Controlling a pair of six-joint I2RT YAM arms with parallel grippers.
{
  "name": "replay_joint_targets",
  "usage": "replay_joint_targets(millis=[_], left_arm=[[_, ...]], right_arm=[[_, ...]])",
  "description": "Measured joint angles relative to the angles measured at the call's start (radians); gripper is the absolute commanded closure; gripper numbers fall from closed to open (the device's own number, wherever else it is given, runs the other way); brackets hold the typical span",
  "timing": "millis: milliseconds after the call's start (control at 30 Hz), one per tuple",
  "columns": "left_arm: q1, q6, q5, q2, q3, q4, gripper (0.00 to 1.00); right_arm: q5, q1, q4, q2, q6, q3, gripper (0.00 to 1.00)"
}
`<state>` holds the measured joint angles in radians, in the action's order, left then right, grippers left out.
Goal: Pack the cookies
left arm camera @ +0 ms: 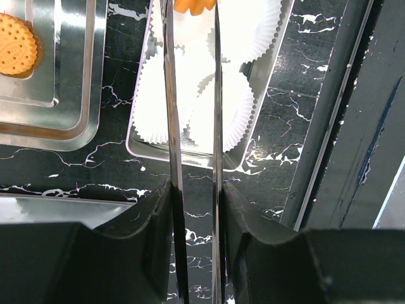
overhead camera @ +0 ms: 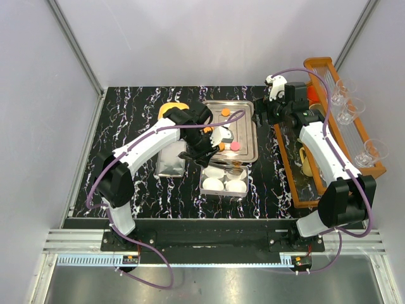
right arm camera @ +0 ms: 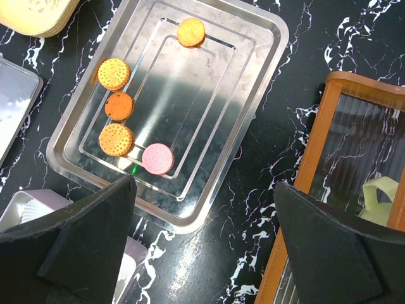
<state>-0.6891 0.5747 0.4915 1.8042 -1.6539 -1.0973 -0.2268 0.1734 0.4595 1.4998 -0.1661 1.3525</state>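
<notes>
cookies (right arm camera: 116,139): six seen. Five lie flat in the steel tray (right arm camera: 262,76), one is up in the tongs.
tray layout: in the right wrist view, three orange ones run in a column down the left side. The pink cookie (right arm camera: 157,158) is just beside the lowest, and the fifth, also orange, sits alone at the far end.
held cookie (left arm camera: 193,5): orange, pinched at the tips of the metal tongs (left arm camera: 172,126), over the white paper cups (left arm camera: 253,38).
left end effector (left arm camera: 195,190): narrow, clamped on the tongs.
right end effector (right arm camera: 202,187): wide, holding nothing, above the steel tray's rim.
edges: steel tray has a raised, stepped rim. The small tray (left arm camera: 152,154) has a low rim, with the cups packed edge to edge inside; four cups in all.
room: a narrow strip of desk (right arm camera: 272,158) separates the steel tray from the small tray. A wider strip lies between the steel tray and the wooden tray (right arm camera: 314,145).
other counts: one yellow dish (right arm camera: 38,16), three glasses (overhead camera: 352,113) along the wooden tray.
</notes>
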Motion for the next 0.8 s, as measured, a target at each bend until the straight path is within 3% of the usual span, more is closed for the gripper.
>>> replay_joint_targets(millis=[800], left_arm=[[-0.005,0.000,-0.017,0.000,0.018,0.020,0.58]], right_arm=[[0.000,-0.003,-0.003,-0.014,0.003,-0.011,0.00]])
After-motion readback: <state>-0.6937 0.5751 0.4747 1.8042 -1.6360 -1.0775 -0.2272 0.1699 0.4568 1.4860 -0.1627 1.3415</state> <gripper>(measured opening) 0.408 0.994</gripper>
